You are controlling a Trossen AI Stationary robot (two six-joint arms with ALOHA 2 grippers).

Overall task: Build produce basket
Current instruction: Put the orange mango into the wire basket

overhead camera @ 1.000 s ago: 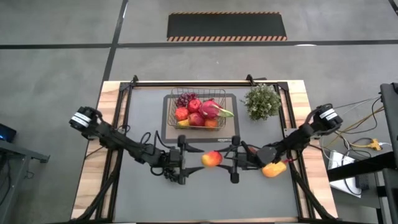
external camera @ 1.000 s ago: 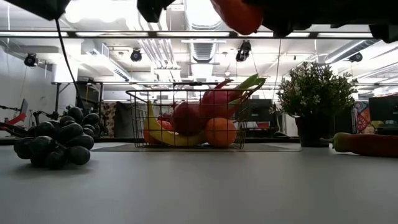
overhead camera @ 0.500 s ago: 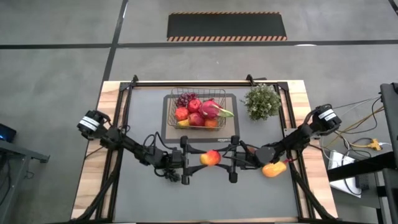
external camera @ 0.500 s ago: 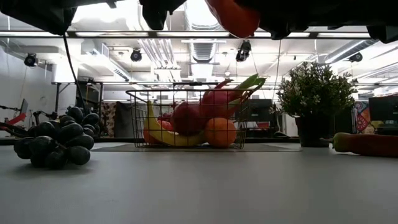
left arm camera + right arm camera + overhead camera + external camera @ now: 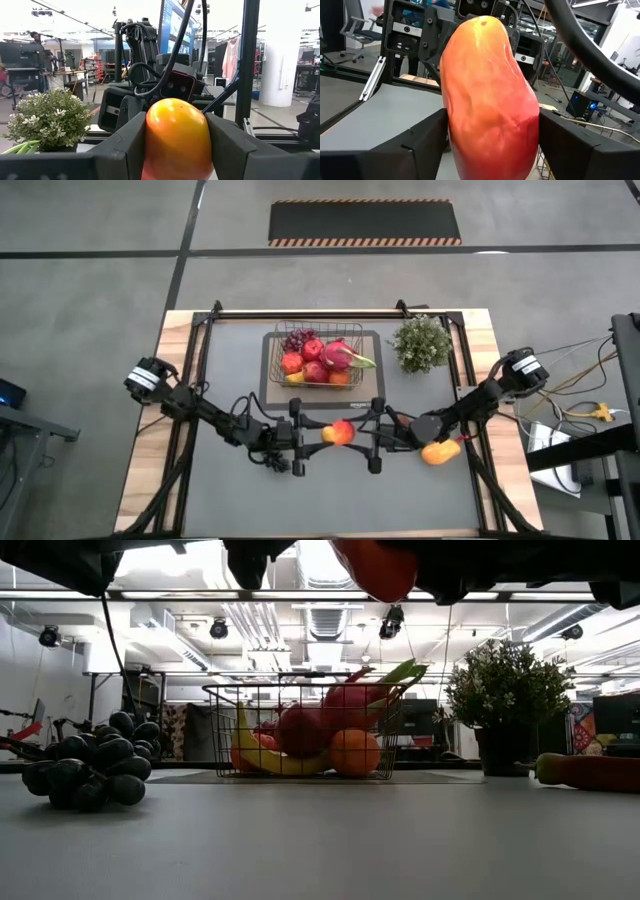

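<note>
Centre of the high view: the mango (image 5: 340,433) is held in the air between the left gripper (image 5: 323,435) and the right gripper (image 5: 360,436), below the basket (image 5: 268,362) in the frame.
Step in hand: judged a hand-over of the mango between the two arms.
Left gripper state: clamped on the mango; in the left wrist view both fingers (image 5: 127,142) press its sides.
Right gripper state: it frames the mango, but whether it grips or has let go cannot be told.
Procedure: confirm one firm grip before the other arm releases. Draw the releasing arm straight back so the fruit is not twisted.
Next placement: carry it up-frame and lower it into a gap; the basket already holds several pieces.
Left arm pose: reaches in from the left edge, forearm low, wrist pointing right.
Right arm pose: reaches in from the right edge, mirrored, passing over a second mango (image 5: 440,451) on the table.
</note>
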